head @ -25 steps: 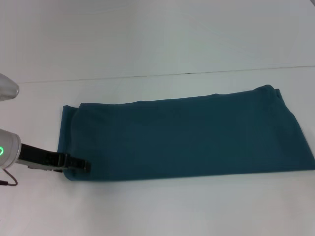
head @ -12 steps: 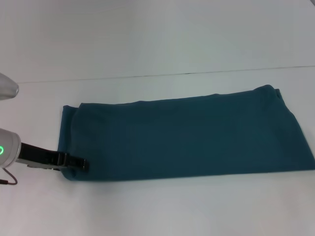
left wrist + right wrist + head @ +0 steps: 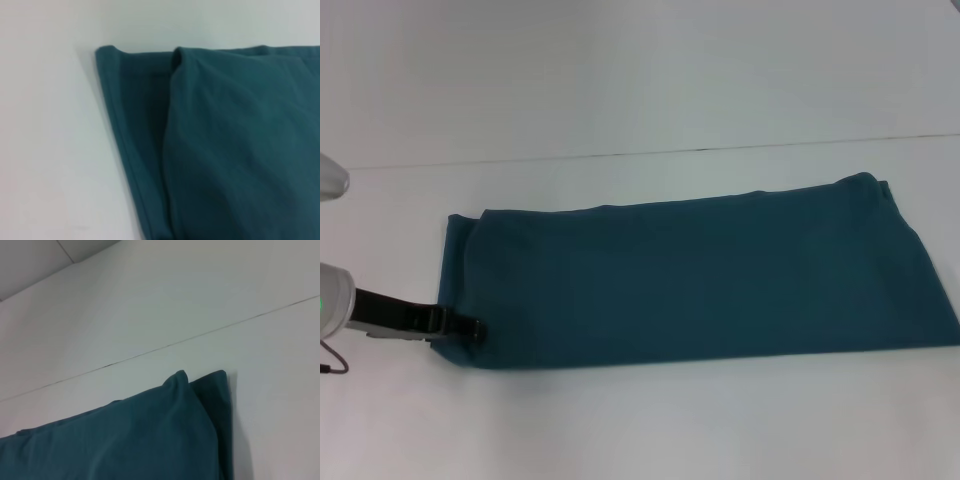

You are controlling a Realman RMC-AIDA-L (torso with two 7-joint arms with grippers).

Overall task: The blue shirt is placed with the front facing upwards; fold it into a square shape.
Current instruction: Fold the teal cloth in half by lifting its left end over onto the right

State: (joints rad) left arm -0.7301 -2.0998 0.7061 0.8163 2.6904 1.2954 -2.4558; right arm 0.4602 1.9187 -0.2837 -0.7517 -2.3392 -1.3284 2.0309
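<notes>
The blue shirt (image 3: pixel 700 280) lies flat on the white table (image 3: pixel 650 430), folded into a long plain teal strip running left to right, with no lettering showing. My left gripper (image 3: pixel 475 330) sits low at the strip's near left corner, its dark tip over the cloth edge. The left wrist view shows that end of the shirt (image 3: pixel 235 150) with stacked layers and a hemmed edge. The right wrist view shows the far right corner of the shirt (image 3: pixel 140 440). The right gripper is out of view.
A thin seam line (image 3: pixel 700 150) crosses the table behind the shirt. White table surface surrounds the shirt on every side; the strip's right end reaches the head view's right edge.
My left gripper has drawn back to the left by a small amount. The shirt's near left corner has shifted slightly left with it. The rest of the shirt is unmoved.
</notes>
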